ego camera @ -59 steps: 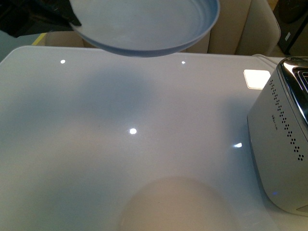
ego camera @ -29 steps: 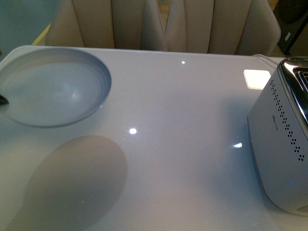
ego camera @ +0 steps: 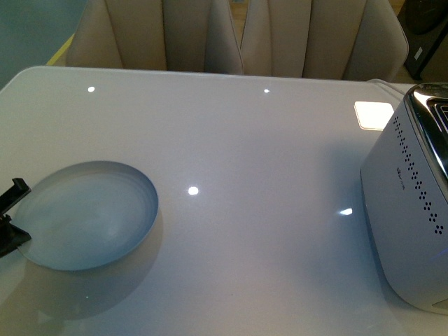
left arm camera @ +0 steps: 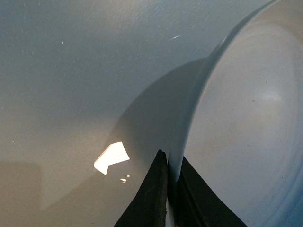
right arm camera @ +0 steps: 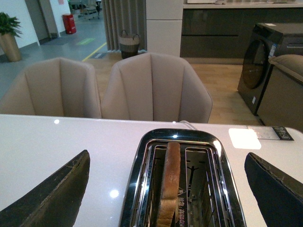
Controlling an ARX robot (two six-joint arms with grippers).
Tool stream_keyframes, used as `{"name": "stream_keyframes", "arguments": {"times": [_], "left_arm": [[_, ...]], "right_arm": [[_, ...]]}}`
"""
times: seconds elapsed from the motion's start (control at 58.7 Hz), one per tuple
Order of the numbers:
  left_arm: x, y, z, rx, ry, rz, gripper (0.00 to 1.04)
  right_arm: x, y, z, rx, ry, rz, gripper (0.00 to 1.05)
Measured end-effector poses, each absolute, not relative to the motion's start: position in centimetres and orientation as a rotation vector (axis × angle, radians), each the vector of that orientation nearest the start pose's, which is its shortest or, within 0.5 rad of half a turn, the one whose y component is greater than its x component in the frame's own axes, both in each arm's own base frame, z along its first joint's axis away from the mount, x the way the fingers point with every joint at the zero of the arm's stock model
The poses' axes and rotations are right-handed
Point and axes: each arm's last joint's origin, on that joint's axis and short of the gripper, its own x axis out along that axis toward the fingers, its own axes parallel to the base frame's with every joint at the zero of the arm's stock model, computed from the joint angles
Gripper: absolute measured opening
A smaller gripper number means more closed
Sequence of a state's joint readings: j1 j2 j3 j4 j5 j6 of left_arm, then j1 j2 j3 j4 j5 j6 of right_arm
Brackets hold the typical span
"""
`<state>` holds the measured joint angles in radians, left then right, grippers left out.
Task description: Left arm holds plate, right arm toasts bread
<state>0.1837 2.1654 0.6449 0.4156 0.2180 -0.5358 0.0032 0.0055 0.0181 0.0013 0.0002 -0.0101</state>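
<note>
The black angular left gripper (left arm camera: 168, 198) is clamped on the low rim of the round, shallow, pale blue-white plate (left arm camera: 246, 123), one dark finger (left arm camera: 151, 198) on the outside of the rim and the other inside it. In the front view this gripper (ego camera: 10, 224) shows only as black parts at the plate's (ego camera: 87, 213) near-left edge. The plate extends away from the fingers over the glossy white tabletop (ego camera: 245, 154), tilted a little, with its shadow on the surface below it; whether its far edge touches the table cannot be told. Nothing lies in the plate.

The right gripper (right arm camera: 170, 189) is spread wide, its two dark fingers (right arm camera: 52, 198) well apart at either side of its wrist view, grasping nothing. Between and beyond them stands the shiny silver two-slot toaster (right arm camera: 182, 179). The single slice of light brown bread with a tan crust (right arm camera: 169, 184) stands upright on edge in one slot; the other slot is empty.

In the front view the toaster (ego camera: 413, 210), its side dotted with small vent holes, sits well apart from the plate, across bare tabletop with bright light reflections.

Past the toaster, beige upholstered chairs (right arm camera: 154, 87) line the table's far edge. Behind them are a wooden floor, a woven basket (right arm camera: 126, 43), a potted plant (right arm camera: 9, 30) and a dark front-loading appliance (right arm camera: 267, 59)
</note>
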Motion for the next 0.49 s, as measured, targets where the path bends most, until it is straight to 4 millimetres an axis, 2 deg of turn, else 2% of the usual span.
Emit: {"name": "stream_keyframes", "arguments": {"times": [0.256,0.494], "left_arm": [[29.0,5.7,-1.8,-0.735,1.05,0.265,0.03],[28.9,6.5,-2.4,-0.752,1.029,0.272,0.03]], "right_arm": [[9.7,0.0,16.9,-0.01,-0.014,0.003,0.96],[9.7,0.0,16.9,-0.01,-0.014,0.003,0.96]]}}
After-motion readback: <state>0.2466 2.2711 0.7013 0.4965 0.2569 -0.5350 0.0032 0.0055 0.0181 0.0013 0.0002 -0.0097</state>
